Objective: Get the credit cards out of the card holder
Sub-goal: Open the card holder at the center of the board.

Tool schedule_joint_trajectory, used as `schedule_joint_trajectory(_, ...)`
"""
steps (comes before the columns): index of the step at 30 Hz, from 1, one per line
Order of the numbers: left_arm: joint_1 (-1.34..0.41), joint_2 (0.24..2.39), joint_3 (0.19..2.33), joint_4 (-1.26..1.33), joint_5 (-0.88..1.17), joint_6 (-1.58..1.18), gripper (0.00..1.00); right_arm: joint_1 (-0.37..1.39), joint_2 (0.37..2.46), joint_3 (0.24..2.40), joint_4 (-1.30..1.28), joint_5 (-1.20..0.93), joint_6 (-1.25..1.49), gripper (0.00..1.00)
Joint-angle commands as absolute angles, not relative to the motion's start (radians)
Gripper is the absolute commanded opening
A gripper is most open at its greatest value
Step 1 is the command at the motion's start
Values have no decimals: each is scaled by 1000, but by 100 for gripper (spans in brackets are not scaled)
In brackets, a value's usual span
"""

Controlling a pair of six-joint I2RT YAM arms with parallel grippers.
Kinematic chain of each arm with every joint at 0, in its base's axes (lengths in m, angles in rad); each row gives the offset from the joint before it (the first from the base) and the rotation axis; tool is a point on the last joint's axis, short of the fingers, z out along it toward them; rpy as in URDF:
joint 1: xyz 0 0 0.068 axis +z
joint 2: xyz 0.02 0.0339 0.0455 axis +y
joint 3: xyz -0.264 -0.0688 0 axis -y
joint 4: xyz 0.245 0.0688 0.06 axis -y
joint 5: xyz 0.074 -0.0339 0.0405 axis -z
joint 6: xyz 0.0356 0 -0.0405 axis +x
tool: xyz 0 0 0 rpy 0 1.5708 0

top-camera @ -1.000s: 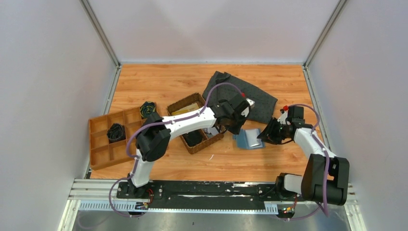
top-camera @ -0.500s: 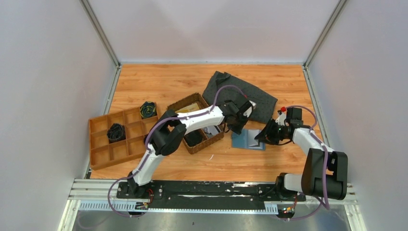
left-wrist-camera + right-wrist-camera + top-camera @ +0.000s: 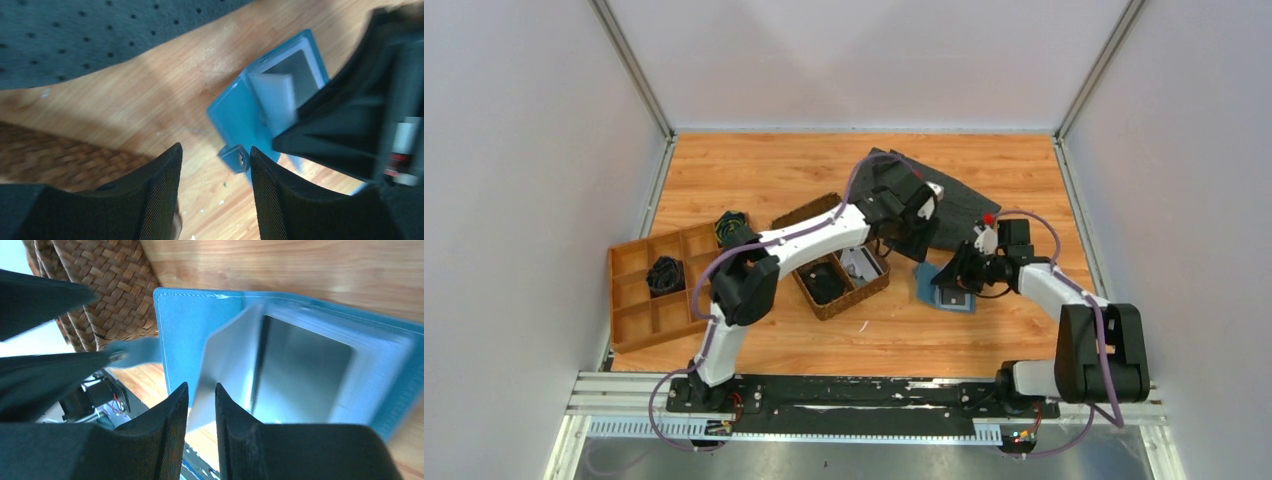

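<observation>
Right gripper [image 3: 201, 390]: jaws nearly together, pinching lower edge of holder's pale inner flap [image 3: 225, 360]. Flap tilts up from open card holder [image 3: 185, 325].
Left gripper [image 3: 215, 150]: jaws apart, nothing between them; hangs over holder's strap tab [image 3: 234, 157].
Holder lies open on wood table [image 3: 165, 90], just beside woven basket [image 3: 105, 280], near edge of dotted grey cloth [image 3: 75, 35].
</observation>
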State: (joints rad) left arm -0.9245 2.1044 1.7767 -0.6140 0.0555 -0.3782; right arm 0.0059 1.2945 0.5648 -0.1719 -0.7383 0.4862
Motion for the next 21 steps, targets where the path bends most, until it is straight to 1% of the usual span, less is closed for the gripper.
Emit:
schedule_joint_trajectory(1,-880,1949,1750,-628,28,-420,55,109,1358,616,-129,-734,521,30)
schedule_joint_trajectory(5,-856,1872,1707,-597,69,-449,55,176,1436,651,-125,-677,526,34)
schedule_joint_trajectory(10,-851,1842,1638,-486,216,-517,56,198,1494,678,-126,-674,528,34)
schedule_joint_trajectory(13,-853,1853,1602,-407,314,-569,55,198,1434,691,-189,-641,505,34)
schedule_joint_trajectory(17,-856,1865,1546,-241,445,-663,55,194,1293,699,-297,-547,456,35)
schedule_joint_trajectory(21,-874,1920,1563,-200,484,-697,53,166,1194,678,-361,-480,439,36)
